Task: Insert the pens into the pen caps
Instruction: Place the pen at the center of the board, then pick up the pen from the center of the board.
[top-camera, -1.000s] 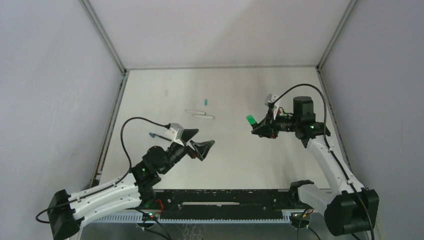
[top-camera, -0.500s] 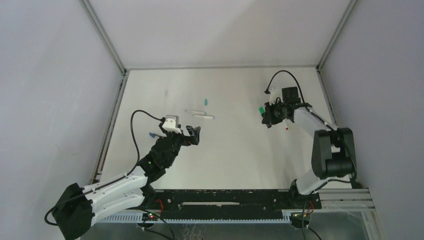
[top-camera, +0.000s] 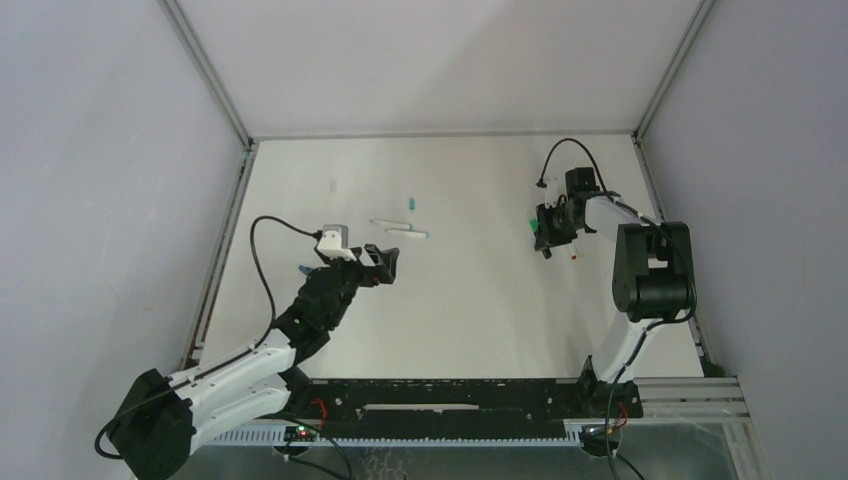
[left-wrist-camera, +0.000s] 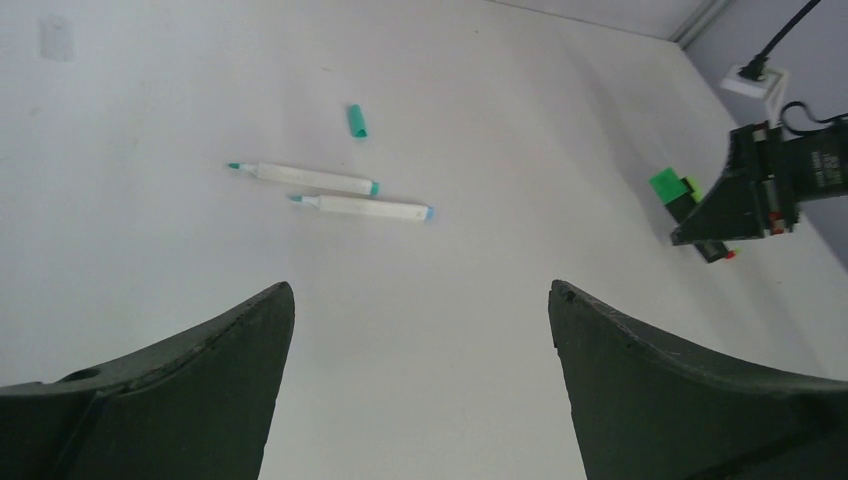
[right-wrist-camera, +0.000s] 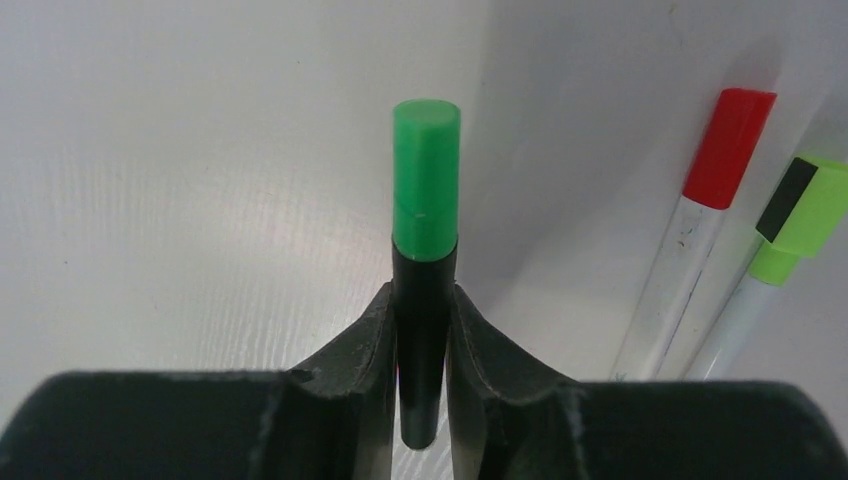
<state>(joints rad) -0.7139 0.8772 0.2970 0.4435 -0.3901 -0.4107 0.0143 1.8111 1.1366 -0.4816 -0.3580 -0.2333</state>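
My right gripper (right-wrist-camera: 422, 300) is shut on a black marker (right-wrist-camera: 421, 340) that wears a bright green cap (right-wrist-camera: 425, 175). It holds the marker low over the table at the far right (top-camera: 543, 228). Beside it lie a white pen with a red cap (right-wrist-camera: 705, 225) and a white pen with a lime-green and black cap (right-wrist-camera: 795, 225). My left gripper (left-wrist-camera: 420, 290) is open and empty, left of centre (top-camera: 380, 262). Ahead of it lie two uncapped white pens (left-wrist-camera: 305, 177) (left-wrist-camera: 365, 207) and a loose teal cap (left-wrist-camera: 356, 120). A blue-tipped pen (top-camera: 305, 269) lies by the left arm.
A small pale tag (left-wrist-camera: 57, 37) lies at the far left of the table. The enclosure's metal frame edges run along the left (top-camera: 225, 240) and right (top-camera: 660, 230) sides. The right arm's cable (top-camera: 560, 150) loops above its wrist.
My right arm has swung to the far right and lowered the capped marker beside the two capped pens. My left gripper has moved forward a little toward the two white pens.
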